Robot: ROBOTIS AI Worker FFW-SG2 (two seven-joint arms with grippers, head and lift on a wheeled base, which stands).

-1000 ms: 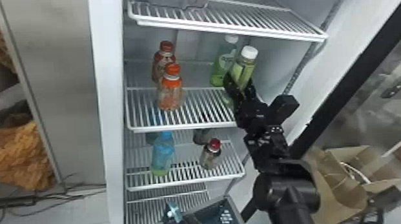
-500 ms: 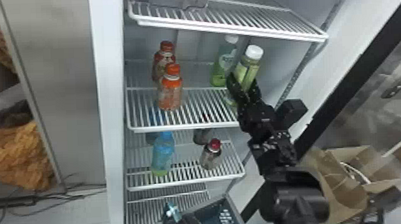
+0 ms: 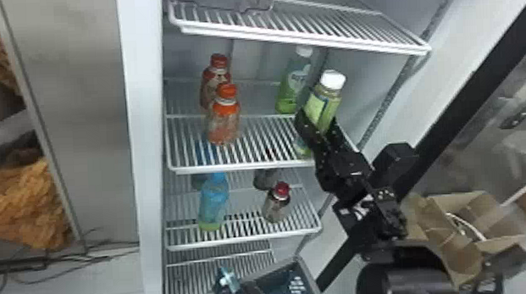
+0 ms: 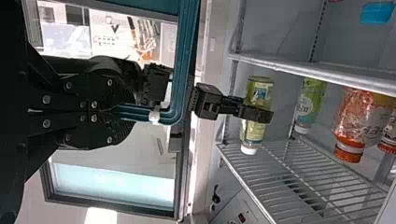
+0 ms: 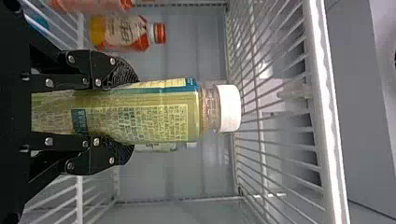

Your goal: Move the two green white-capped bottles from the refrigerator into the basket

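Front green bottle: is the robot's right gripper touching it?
Touching. The right wrist view shows the right gripper with a finger against each of two opposite sides of the front green bottle.

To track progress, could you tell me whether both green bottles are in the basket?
No, the right tool holds one green bottle, and the other stands on the shelf.

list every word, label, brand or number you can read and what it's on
None reads clearly:
Front green bottle: label print, too small
Rear green bottle: label lettering, too blurred
Orange-capped bottle: label lettering, too blurred
Basket: white marks, too blurred
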